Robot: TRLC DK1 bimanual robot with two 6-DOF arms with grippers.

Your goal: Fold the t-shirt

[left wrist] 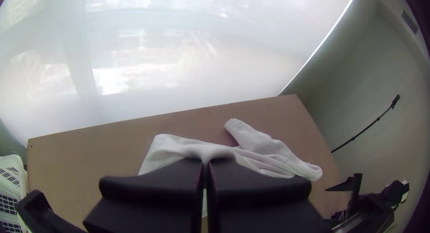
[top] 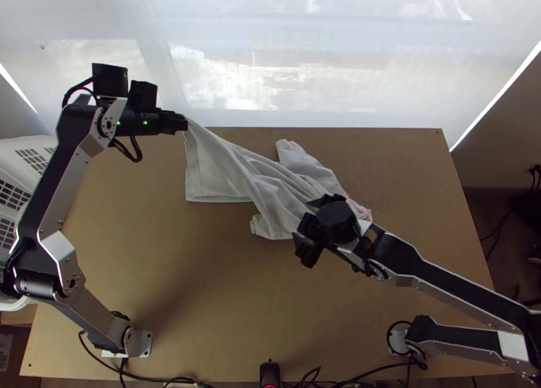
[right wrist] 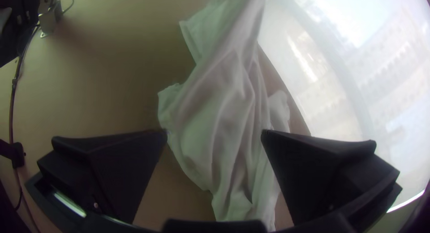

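The shirt (top: pixel 220 172) looks light, soft; left gripper (top: pixel 183 123) clamps one end by the bench's (top: pixel 412 178) far edge; right gripper (right wrist: pixel 215 135), fingers apart, should pinch the bunched end.

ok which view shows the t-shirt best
The top view: it shows the t-shirt running from the left gripper across the table, though the right gripper hides a bit. The right wrist view shows its folds up close; the left wrist view shows it partly behind the left gripper's fingers.
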